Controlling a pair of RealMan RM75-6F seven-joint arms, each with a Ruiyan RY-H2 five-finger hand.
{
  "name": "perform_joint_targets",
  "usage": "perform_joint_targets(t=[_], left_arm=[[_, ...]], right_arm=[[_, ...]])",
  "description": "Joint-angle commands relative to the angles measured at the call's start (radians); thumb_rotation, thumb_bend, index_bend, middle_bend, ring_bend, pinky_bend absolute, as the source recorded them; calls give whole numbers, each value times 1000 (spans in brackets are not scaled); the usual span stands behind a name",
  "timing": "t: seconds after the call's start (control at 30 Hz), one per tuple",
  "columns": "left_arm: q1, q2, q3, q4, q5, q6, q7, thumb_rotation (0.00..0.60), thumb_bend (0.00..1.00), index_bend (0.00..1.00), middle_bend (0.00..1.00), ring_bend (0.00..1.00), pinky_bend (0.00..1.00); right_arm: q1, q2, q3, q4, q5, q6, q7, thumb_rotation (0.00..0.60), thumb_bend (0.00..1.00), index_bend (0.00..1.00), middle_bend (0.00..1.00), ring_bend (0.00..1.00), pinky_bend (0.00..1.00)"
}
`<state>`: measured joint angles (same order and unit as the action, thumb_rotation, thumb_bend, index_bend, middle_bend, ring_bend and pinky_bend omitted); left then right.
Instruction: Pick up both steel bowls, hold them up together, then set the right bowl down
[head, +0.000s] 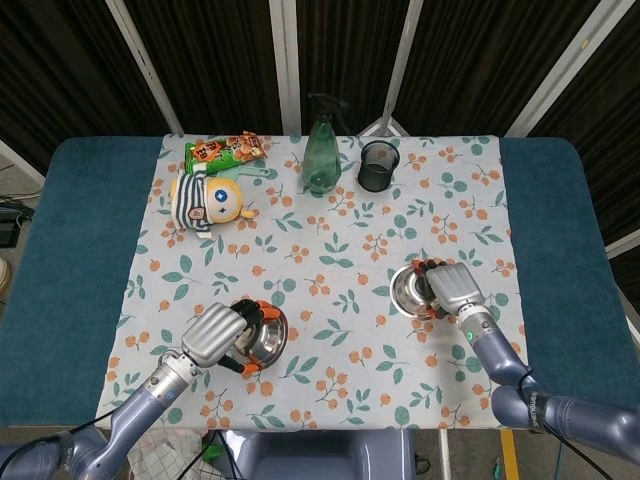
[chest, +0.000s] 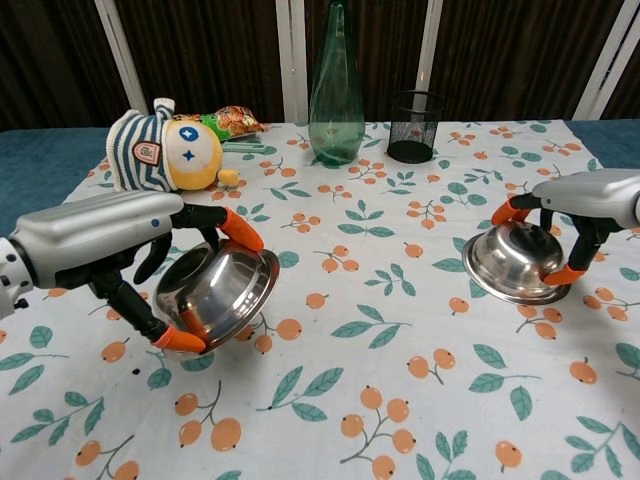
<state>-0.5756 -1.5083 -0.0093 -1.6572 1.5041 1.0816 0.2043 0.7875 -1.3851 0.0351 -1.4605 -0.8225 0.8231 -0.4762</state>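
The left hand (chest: 120, 250) is gripping its tilted steel bowl (chest: 222, 292) clear of the floral cloth (chest: 380, 330), while the right hand (chest: 585, 200) is clasping the right bowl (chest: 512, 262) rim-down, resting on the cloth.

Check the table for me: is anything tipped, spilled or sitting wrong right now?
Nothing spilled or damaged. Only the left steel bowl is tilted, because it is gripped: the left hand holds the left bowl on edge, and the right hand holds the right bowl dome-up. The plush toy lies on its side.
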Motion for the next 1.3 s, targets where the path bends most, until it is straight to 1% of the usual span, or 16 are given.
perform_joint_targets(t=[0.03, 0.13, 0.2, 0.27, 0.33, 0.4, 0.53, 0.73, 0.9, 1.0, 1.1, 1.2, 1.23, 1.3], left_arm=[[0, 0, -1, 0, 0, 1, 1, 600, 312, 462, 606, 494, 675], [0, 0, -1, 0, -1, 1, 4, 600, 312, 462, 606, 494, 675], [1, -1, -1, 1, -1, 1, 4, 600, 311, 462, 606, 494, 675], [1, -1, -1, 2, -2, 0, 3, 600, 311, 462, 606, 494, 675], [0, -2, -1, 4, -3, -1, 2, 600, 311, 461, 606, 494, 675], [1, -2, -1, 7, -4, -2, 0, 600, 311, 461, 606, 494, 675], [1, 0, -3, 7, -4, 0, -4, 600, 311, 462, 607, 494, 675], [0, 2, -4, 8, 3, 3, -14, 600, 311, 463, 609, 494, 675], [0, -2, -7, 16, 23, 18, -41, 600, 320, 469, 613, 499, 675], [-3, -5, -9, 27, 51, 34, -94, 600, 341, 471, 616, 501, 675], [-5, -20, -12, 59, 101, 76, -186, 600, 352, 470, 615, 501, 675], [0, -45, -15, 112, 161, 146, -279, 600, 352, 468, 613, 501, 674], [2, -58, -17, 135, 185, 180, -312, 600, 352, 468, 612, 501, 673], [7, -77, -21, 169, 215, 229, -355, 600, 352, 466, 611, 501, 672]], right_arm=[[2, -2, -3, 2, 6, -5, -6, 600, 280, 220, 286, 301, 554], [3, -3, -4, 2, 13, -1, -17, 600, 280, 258, 299, 304, 555], [4, -3, -4, -1, 18, 4, -24, 600, 279, 292, 322, 327, 576], [3, -4, -5, -1, 19, 12, -30, 600, 280, 344, 364, 370, 609], [1, -6, -5, -1, 24, 18, -34, 600, 280, 415, 415, 416, 640], [-1, -7, -4, 1, 32, 25, -38, 600, 280, 502, 486, 484, 670], [-5, -10, -1, 2, 45, 42, -49, 600, 289, 626, 587, 579, 707], [-17, 10, 17, -26, 39, 70, -32, 600, 316, 674, 619, 598, 711], [-32, 57, 36, -67, 32, 82, 2, 600, 318, 689, 629, 608, 711], [-50, 102, 66, -109, 28, 73, 77, 600, 317, 692, 632, 610, 711], [-74, 157, 107, -154, 17, 43, 197, 600, 317, 693, 632, 610, 711], [-102, 224, 161, -204, 17, -27, 361, 600, 319, 692, 631, 610, 711], [-114, 254, 186, -223, 20, -65, 437, 600, 319, 692, 631, 610, 711], [-132, 299, 223, -243, 17, -130, 547, 600, 318, 692, 632, 612, 711]])
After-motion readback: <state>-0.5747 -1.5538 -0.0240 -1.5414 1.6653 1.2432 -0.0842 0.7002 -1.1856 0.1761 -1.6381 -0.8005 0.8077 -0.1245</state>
